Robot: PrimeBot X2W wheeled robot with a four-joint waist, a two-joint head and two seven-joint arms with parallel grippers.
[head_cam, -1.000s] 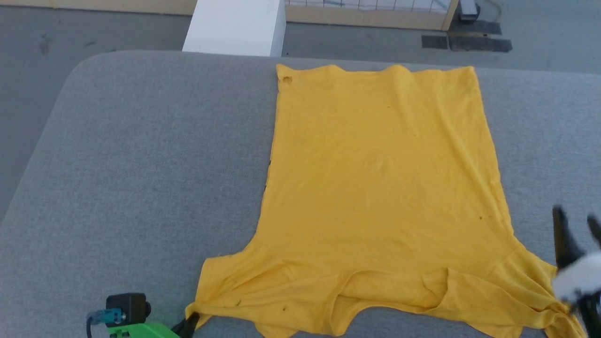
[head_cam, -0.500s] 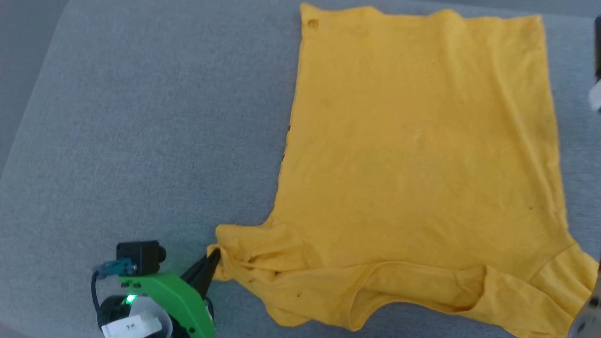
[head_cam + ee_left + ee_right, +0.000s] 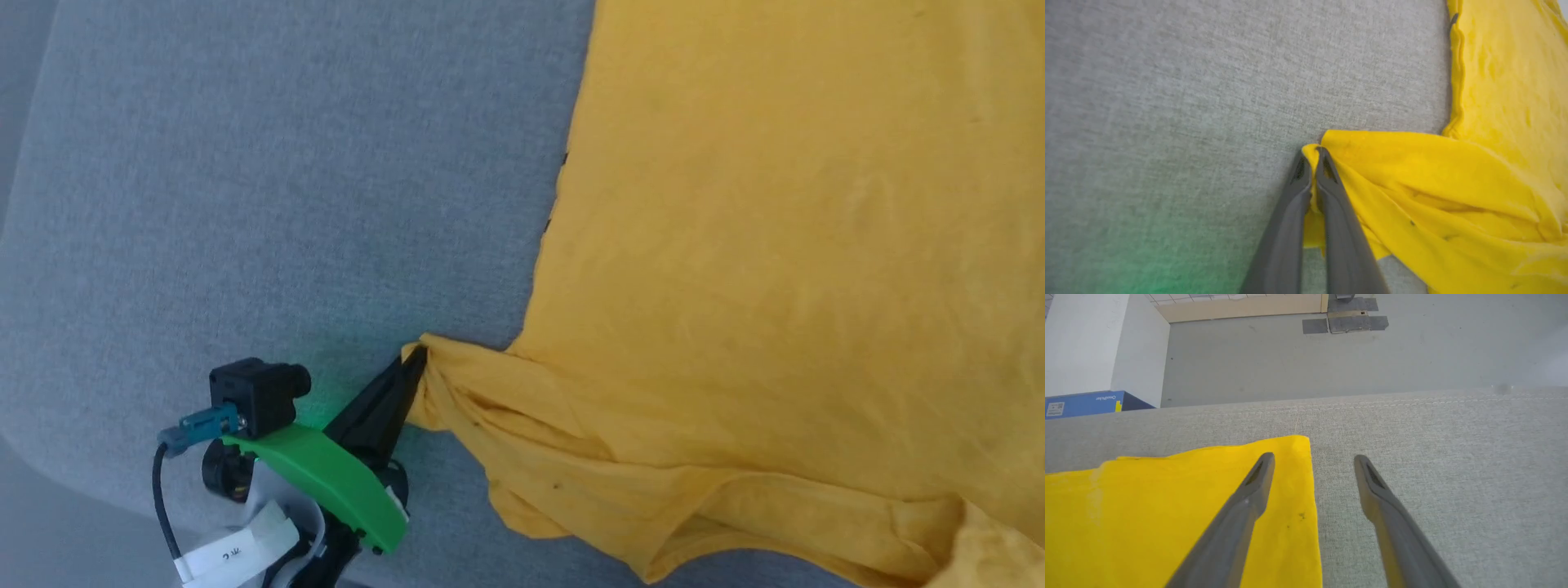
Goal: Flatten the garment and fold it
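The garment (image 3: 775, 245), a mustard-yellow t-shirt with its plain side up, lies spread on the grey padded table (image 3: 245, 204). My left gripper (image 3: 415, 359) is shut on the tip of the shirt's near left sleeve, which is bunched into folds. In the left wrist view the two dark fingers (image 3: 1312, 157) pinch the yellow sleeve edge (image 3: 1392, 163) between them. My right gripper (image 3: 1312, 459) stands open above the garment's (image 3: 1167, 514) far right corner, one finger over the cloth and one over the bare table.
The grey table's (image 3: 1433, 428) far edge drops to a grey floor (image 3: 1331, 355). A white pillar (image 3: 1098, 343) and a blue box (image 3: 1086, 402) stand beyond it on the left. The table's near left rounded corner (image 3: 49, 465) is close to my left arm.
The head camera has tilted down and closer, so the shirt fills more of the picture. My left gripper has dragged the sleeve tip along the table, bunching it.
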